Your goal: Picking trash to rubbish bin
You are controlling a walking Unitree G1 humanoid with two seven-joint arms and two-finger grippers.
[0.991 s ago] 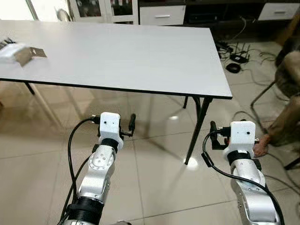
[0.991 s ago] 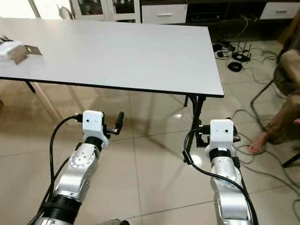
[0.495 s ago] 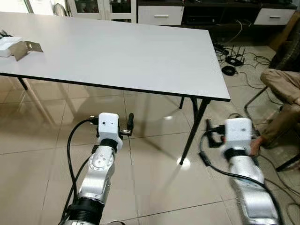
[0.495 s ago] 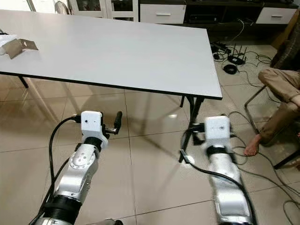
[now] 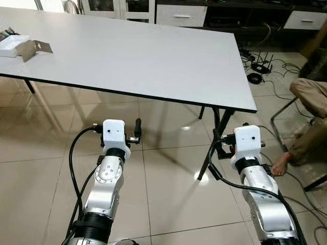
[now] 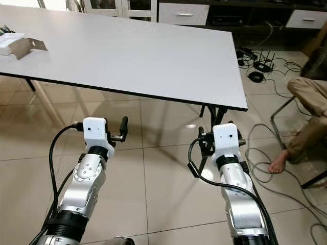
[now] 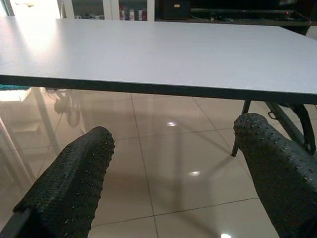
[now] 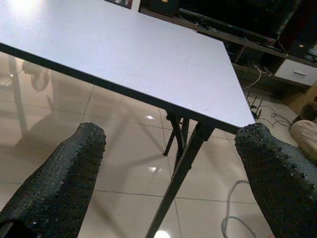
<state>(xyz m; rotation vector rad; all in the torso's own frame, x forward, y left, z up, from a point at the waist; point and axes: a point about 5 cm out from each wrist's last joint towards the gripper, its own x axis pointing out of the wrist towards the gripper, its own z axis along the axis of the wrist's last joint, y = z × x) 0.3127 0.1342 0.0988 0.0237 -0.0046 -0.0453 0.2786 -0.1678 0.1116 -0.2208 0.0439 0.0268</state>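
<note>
On the far left corner of the white table (image 5: 153,56) lie a folded piece of brown cardboard (image 5: 37,47) and a flat white box (image 5: 13,45). Both arms are held at about table-top height over the tiled floor, in front of the table's near edge and well away from that trash. My left gripper (image 7: 173,188) is open, its fingers (image 7: 69,183) wide apart with nothing between them. My right gripper (image 8: 168,188) is also open and empty, facing the table's right corner and its black leg (image 8: 173,173).
The table's black folding legs (image 5: 214,138) stand just ahead of my right arm (image 5: 248,153). A seated person's leg (image 5: 309,97) and bare foot (image 5: 280,166) are at the right, by a chair leg. Cables (image 5: 260,64) lie on the floor behind the table, before low cabinets (image 5: 179,14).
The whole picture has shifted, so the camera has moved. My right arm was blurred half a second ago and is now still. The person's leg has shifted. Both grippers stay open.
</note>
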